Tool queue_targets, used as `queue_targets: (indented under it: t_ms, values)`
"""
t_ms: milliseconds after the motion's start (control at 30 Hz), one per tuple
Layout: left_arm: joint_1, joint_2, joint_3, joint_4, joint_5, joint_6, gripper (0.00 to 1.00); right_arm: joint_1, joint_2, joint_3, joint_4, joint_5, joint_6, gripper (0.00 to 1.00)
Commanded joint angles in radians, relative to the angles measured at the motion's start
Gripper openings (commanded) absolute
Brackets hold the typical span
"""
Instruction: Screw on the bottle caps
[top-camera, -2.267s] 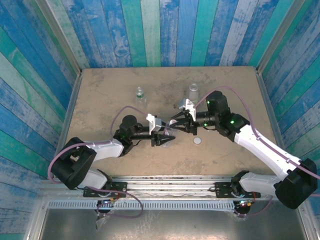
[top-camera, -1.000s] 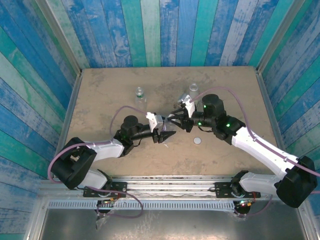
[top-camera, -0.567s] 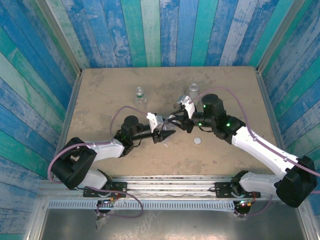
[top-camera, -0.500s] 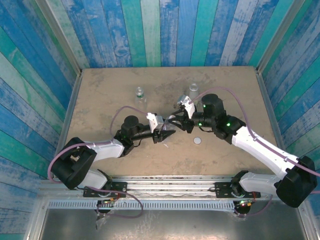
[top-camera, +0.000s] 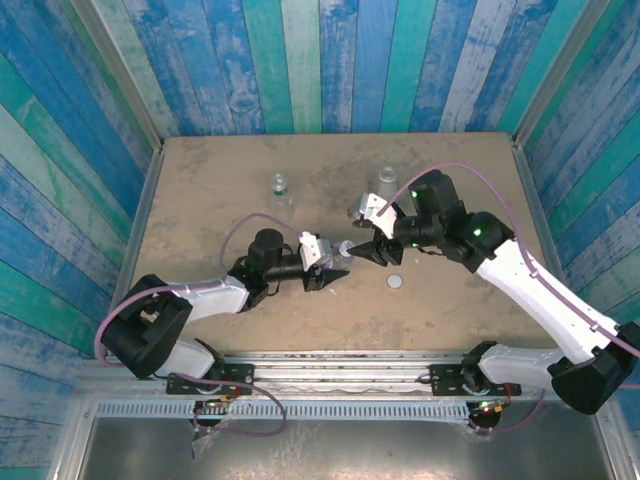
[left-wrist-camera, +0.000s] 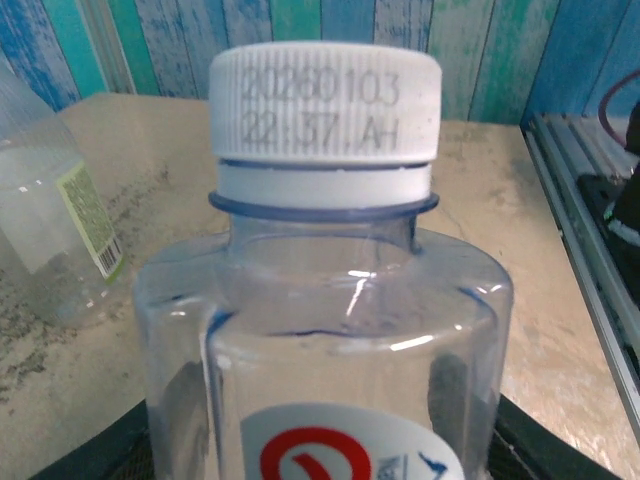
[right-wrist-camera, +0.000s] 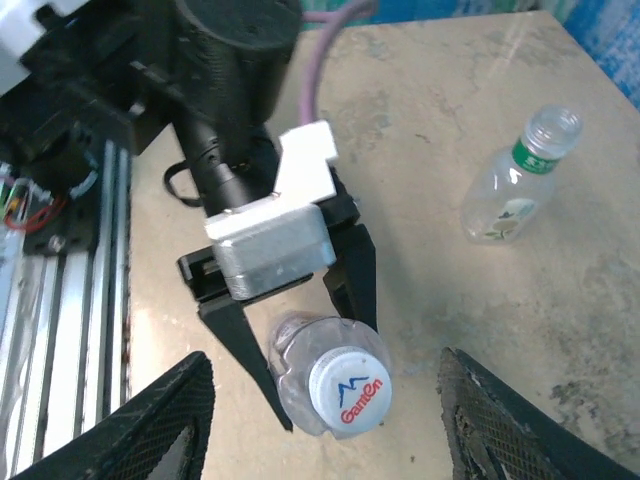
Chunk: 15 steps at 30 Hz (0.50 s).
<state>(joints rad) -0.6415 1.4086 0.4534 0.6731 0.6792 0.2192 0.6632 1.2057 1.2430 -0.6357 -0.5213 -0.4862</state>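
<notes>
Blue-tinted bottle (right-wrist-camera: 318, 372) upright, long axis vertical, white cap (left-wrist-camera: 325, 100) seated on the neck, facing up. It sits mid-bench (top-camera: 200, 200), well clear of every edge. Green-label bottle (top-camera: 279, 187) and short bottle (top-camera: 386, 180) stand nearer the far edge. Loose cap (top-camera: 396, 282) lies just right of centre. Left tool (top-camera: 335, 272) pinches the bottle body. Right tool (top-camera: 362, 247) spread, above and just right of the cap, not touching.

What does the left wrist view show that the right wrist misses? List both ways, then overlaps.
Left wrist: the date code on the ribbed white screw cap, a clear bottle with a pale green label. Right wrist: the cap's logo top, the left gripper clamping the blue-tinted clear plastic bottle, an uncapped green-collared bottle. Shared: that capped bottle.
</notes>
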Motion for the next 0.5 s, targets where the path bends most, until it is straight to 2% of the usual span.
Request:
queue_targets:
  t_ms: [0, 200, 467]
  values:
    - [0.002, -0.067, 0.012, -0.074, 0.038, 0.069, 0.58, -0.002, 0.043, 0.058, -0.21, -0.03, -0.156, 0.6]
    - [0.002, -0.082, 0.009, -0.069, 0.072, 0.071, 0.58, 0.004, 0.156, 0.139, -0.291, -0.05, -0.178, 0.57]
    - [0.002, -0.099, 0.001, -0.078, 0.084, 0.084, 0.58, 0.004, 0.229, 0.145, -0.298, -0.041, -0.166, 0.51]
